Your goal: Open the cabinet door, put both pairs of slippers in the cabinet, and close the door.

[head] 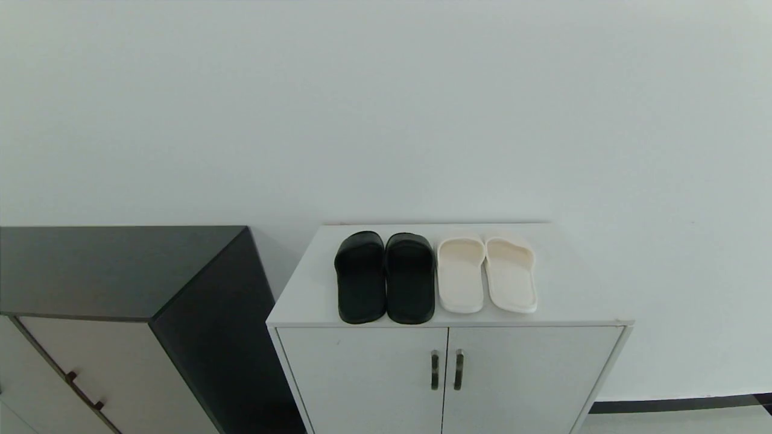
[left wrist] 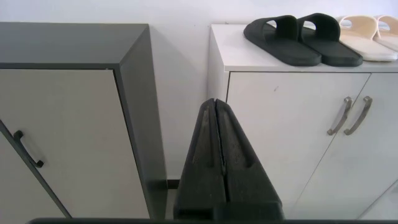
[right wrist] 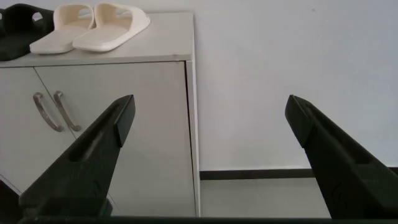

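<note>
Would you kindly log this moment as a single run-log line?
cabinet doors: shut | black slippers: on cabinet top | cream slippers: beside them | left gripper: shut, empty | right gripper: open, empty

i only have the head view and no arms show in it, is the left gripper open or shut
Observer: The left gripper is shut, its fingers pressed together. It points at the gap between the dark cabinet and the white cabinet.
Operator: ok and the right one
Observer: The right gripper is open, fingers wide apart. It faces the white cabinet's right front edge and the wall beside it.
Operator: is either touching anything yet
Observer: No. Both are held in front of the white cabinet, apart from it, and neither touches the door handles.
</note>
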Motion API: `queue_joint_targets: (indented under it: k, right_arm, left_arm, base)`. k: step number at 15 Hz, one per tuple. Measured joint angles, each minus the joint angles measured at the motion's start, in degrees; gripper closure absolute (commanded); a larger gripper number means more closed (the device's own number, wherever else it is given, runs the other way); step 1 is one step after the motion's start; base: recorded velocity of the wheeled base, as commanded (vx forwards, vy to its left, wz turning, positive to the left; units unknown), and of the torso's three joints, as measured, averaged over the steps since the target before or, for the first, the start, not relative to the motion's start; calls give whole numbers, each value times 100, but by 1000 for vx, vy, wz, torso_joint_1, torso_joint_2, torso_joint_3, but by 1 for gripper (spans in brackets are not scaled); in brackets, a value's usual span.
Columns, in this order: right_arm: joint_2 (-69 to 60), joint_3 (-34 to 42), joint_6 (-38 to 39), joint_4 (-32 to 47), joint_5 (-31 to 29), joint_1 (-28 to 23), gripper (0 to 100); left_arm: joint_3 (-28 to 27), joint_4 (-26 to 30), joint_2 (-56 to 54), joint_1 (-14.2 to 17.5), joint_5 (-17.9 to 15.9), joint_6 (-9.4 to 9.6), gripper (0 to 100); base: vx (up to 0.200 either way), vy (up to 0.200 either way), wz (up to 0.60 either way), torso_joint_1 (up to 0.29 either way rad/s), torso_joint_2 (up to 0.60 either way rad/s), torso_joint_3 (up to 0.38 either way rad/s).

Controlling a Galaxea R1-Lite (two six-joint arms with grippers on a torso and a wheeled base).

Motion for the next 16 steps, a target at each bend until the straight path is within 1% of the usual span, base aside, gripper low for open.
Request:
queue_joint_targets:
  k: [5,8,10,11,14,15,16]
  right_arm:
    - [0,0,9,-2,139,0,0]
    - [7,0,-240,-10,155,0,0]
    - [73,-90,-245,-5,150,2,0]
    - [182,-379,-139,15,177,26,0]
    - [1076,-1836,56,268,432,274,0]
    - [1615,-2196,123,246,572,395,0]
    - [2111,-2356,216,99,724,535,0]
  left_arm:
    - [0,-5,0,0,17,7,100]
    - [0,-7,0,5,20,7,100]
    - [0,-7,0,0,13,0,100]
    - [0,-7,0,0,11,0,100]
    - [0,-7,0,0,6,5,100]
    - [0,-7,0,0,2,11,100]
    - [0,-7,0,0,2,13,100]
  base:
    - [0,0,0,0,0,0]
    - [0,0,0,0,0,0]
    - [0,0,0,0,0,0]
    - [0,0,0,0,0,0]
    - [0,0,0,0,0,0]
    - [0,0,0,0,0,0]
    - [0,0,0,0,0,0]
